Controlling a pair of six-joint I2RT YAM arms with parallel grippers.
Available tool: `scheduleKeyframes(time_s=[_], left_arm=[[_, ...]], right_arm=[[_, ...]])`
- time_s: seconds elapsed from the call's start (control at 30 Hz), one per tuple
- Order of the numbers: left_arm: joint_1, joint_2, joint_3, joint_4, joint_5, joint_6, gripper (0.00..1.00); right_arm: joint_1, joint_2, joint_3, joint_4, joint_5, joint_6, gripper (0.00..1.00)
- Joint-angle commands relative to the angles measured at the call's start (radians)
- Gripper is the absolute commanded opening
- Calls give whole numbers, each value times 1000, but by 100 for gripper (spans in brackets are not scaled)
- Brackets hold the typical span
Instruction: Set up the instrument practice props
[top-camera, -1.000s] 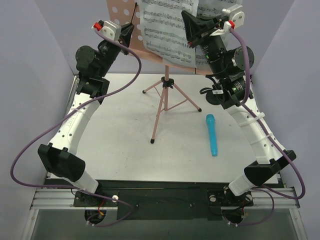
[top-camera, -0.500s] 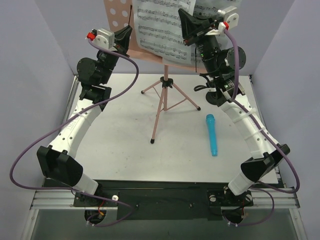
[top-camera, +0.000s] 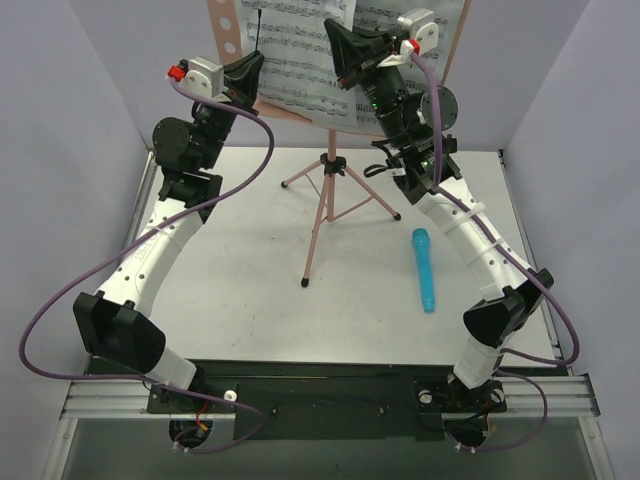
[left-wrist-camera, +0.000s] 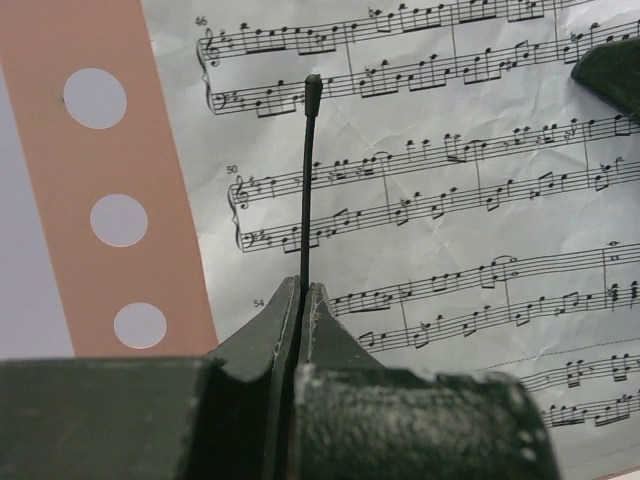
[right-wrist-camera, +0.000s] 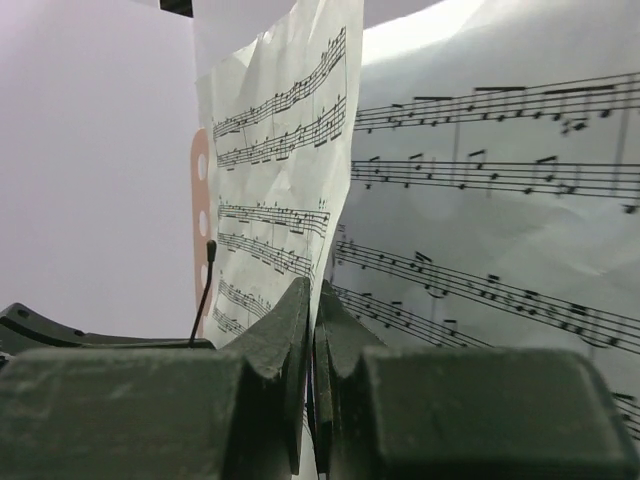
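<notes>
Walls (top-camera: 60, 100) of pale lilac are enclosing a white desk (top-camera: 250, 260), where the pink music stand (top-camera: 318, 230) is standing on its tripod legs. Right of the stand, the blue microphone (top-camera: 425, 270) is lying flat. Up at the stand's panel, the right claw (right-wrist-camera: 312, 300) is pressing together on a sheet-music page (right-wrist-camera: 280, 180). The left claw (left-wrist-camera: 303, 300) is pinching a thin black rod (left-wrist-camera: 306, 180) by the panel's left side.
</notes>
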Motion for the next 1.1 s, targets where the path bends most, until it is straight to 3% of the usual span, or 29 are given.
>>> scheduleKeyframes(time_s=[0.0, 0.43, 1.07], left_arm=[[-4, -59, 12, 61, 18, -26, 0], [-2, -68, 17, 62, 17, -45, 0], [8, -67, 23, 71, 10, -74, 0]], right_arm=[[29, 21, 65, 105, 0, -13, 0], [92, 108, 146, 155, 66, -87, 0], [97, 160, 137, 226, 92, -102, 0]])
